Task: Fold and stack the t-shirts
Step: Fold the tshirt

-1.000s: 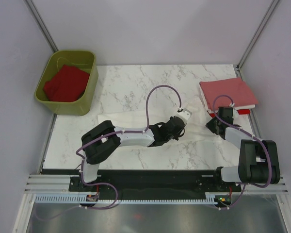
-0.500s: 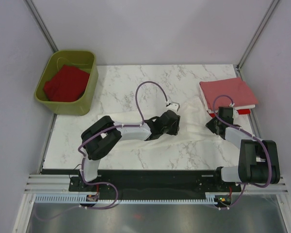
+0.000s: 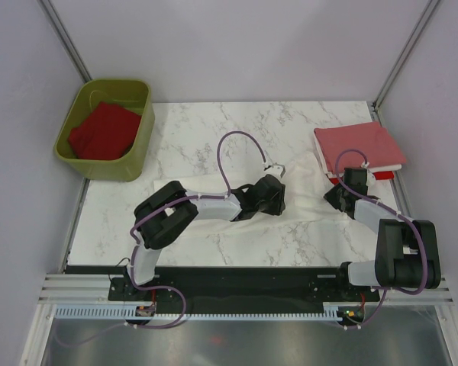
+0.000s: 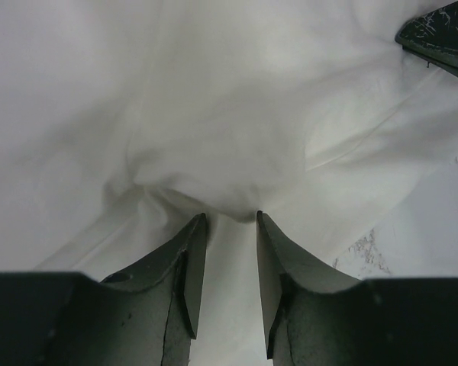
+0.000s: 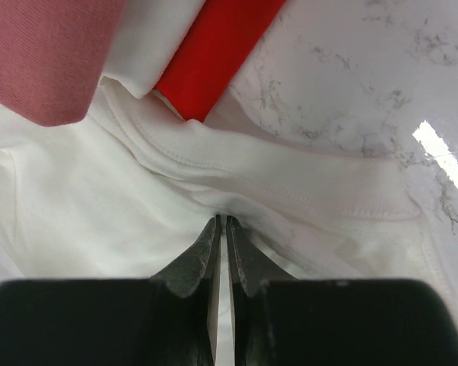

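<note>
White-veined marble table point(image 3: 206, 130) carries a white t-shirt point(image 3: 313, 210) spread loosely across its middle. Left jaws stand apart low over this cloth, a soft bunched mound of it touching their tips. Right jaws are pressed nearly together, clamped on a hemmed fold at the white t-shirt's right end, just beside a folded stack at the far right: a salmon pink t-shirt point(image 3: 359, 145) on top, a red t-shirt point(image 5: 214, 53) beneath. An olive-green tub point(image 3: 141, 145) at the far left holds another red shirt point(image 3: 103, 131).
</note>
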Motion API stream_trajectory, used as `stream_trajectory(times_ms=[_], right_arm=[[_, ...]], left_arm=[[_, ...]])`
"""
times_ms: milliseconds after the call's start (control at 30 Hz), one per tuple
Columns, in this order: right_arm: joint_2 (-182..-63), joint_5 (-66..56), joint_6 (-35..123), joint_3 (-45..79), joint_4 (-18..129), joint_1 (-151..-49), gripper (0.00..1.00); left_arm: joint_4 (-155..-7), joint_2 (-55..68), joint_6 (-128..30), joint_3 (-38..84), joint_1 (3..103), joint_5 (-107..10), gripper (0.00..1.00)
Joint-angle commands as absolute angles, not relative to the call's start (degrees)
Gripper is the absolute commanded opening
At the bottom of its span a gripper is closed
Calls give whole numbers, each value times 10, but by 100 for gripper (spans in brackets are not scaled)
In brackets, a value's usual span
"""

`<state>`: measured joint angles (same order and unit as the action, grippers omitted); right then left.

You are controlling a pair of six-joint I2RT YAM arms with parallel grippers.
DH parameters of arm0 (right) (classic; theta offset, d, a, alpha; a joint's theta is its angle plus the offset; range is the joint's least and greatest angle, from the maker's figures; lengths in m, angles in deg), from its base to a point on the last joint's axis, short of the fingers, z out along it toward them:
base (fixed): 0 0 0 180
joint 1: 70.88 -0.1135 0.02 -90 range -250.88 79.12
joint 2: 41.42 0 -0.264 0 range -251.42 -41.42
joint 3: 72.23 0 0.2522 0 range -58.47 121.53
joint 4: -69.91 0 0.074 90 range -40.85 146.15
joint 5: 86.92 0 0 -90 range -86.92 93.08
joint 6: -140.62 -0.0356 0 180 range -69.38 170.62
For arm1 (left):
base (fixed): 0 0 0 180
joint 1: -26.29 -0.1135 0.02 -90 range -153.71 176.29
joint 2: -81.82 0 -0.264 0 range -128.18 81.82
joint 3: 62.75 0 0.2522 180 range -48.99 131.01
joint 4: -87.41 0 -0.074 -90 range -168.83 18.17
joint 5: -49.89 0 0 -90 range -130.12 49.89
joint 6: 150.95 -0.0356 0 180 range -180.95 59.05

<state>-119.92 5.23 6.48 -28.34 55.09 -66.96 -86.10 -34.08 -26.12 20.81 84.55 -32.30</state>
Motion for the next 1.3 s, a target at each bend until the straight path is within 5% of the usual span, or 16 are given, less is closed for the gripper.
stream_trajectory(times_ms=[0, 1267], right_arm=[[-1213, 55, 74, -296, 526, -667, 14], [-1216, 52, 75, -296, 528, -666, 14]], left_arm=[[-888, -347, -242, 231, 847, -315, 39], [-822, -337, -241, 259, 861, -240, 11]])
